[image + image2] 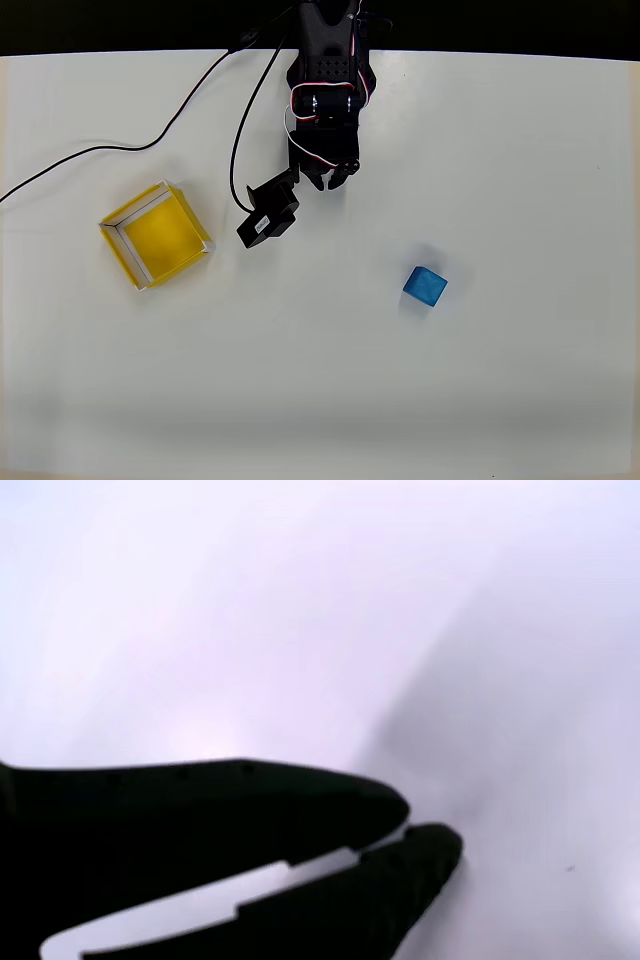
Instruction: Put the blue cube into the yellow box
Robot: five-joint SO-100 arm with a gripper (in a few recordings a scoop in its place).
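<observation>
White tabletop carries everything you are working with. In the overhead view your blue cube sits right of centre, alone on the bare surface, with nothing touching it. The yellow box lies well apart from it on the left side, turned at an angle, its floor holding nothing. Your black arm reaches in from the top edge, and the tool hangs near the top centre, between the box and the cube but closer to neither's spot than to its own base. In the wrist view the tool has its two dark fingertips meeting at the tips, closed on nothing, above plain white surface. A black cable trails from the arm across the upper left.
</observation>
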